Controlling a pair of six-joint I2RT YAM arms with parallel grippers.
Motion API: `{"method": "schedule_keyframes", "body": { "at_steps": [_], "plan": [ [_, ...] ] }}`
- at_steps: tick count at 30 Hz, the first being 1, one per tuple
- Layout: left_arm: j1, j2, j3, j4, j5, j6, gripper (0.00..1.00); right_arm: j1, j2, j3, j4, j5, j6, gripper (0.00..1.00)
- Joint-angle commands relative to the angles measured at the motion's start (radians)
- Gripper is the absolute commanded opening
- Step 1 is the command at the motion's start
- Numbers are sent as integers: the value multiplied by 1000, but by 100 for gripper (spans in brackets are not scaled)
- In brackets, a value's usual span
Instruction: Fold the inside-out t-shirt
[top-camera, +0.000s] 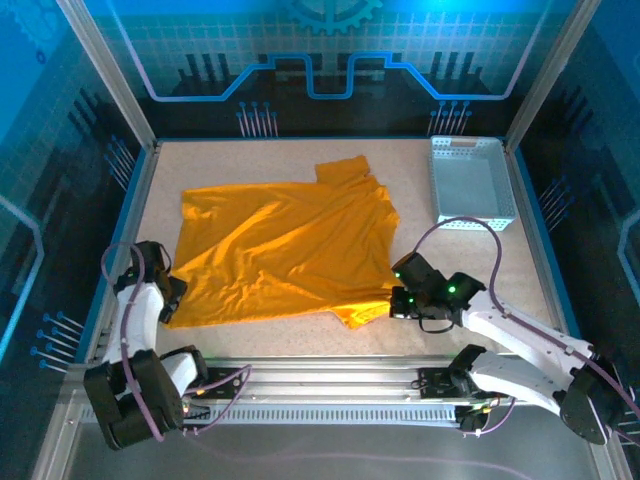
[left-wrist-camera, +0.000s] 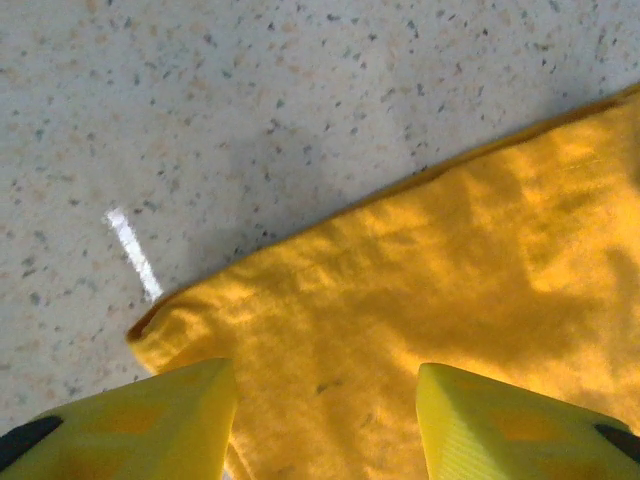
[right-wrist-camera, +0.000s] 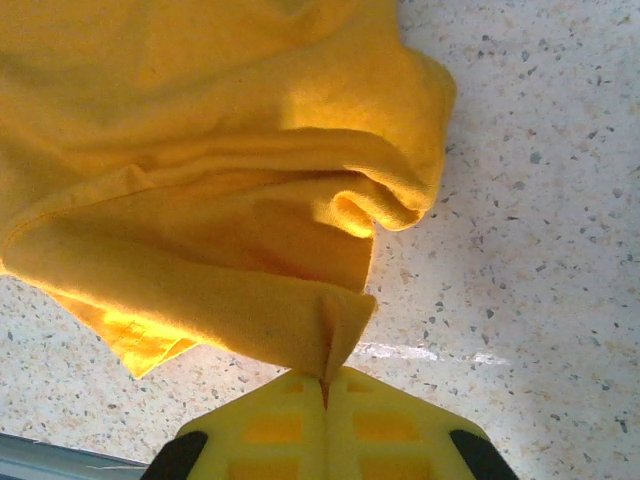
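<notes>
The inside-out t-shirt lies spread and wrinkled over the middle of the table, plain orange-yellow, one sleeve pointing to the far side. My left gripper hovers over its near-left corner. In the left wrist view the shirt passes under my left gripper, whose yellow fingers stand apart with cloth showing between them, not pinched. My right gripper is at the shirt's near-right edge. In the right wrist view my right gripper is shut on a small fold of the shirt, which bunches up beyond it.
A pale perforated plastic basket stands at the back right. The speckled table is bare along the far side and at the right of the shirt. A raised blue rim borders the table.
</notes>
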Motion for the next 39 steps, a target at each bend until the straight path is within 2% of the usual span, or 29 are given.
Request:
{"method": "schedule_keyframes", "body": {
  "at_steps": [1, 7, 11, 15, 19, 27, 31, 35, 39],
  "plan": [
    [-5, -38, -29, -80, -93, -74, 54, -14, 12, -7, 13, -13, 1, 0],
    [64, 18, -69, -77, 7, -100, 60, -24, 40, 11, 2, -10, -38, 0],
    [80, -6, -74, -91, 17, -108, 64, -25, 60, 13, 19, -16, -44, 0],
    [155, 45, -70, -46, 49, -66, 63, -25, 61, 10, 33, -23, -36, 0],
    [197, 102, -63, 3, 55, -25, 57, -26, 56, 5, 27, -18, -44, 1],
    [219, 134, -54, 51, 57, 6, 41, -30, 47, -3, 27, -25, -37, 1],
    [227, 201, -49, 67, 96, 9, 41, -31, 40, 8, 13, -17, -41, 2],
    [227, 203, -53, 81, 102, 12, 39, -37, 43, 12, 12, -22, -42, 2],
    [227, 228, -47, 90, 120, 14, 25, -38, 48, 21, 11, -28, -40, 2]
  ]
}}
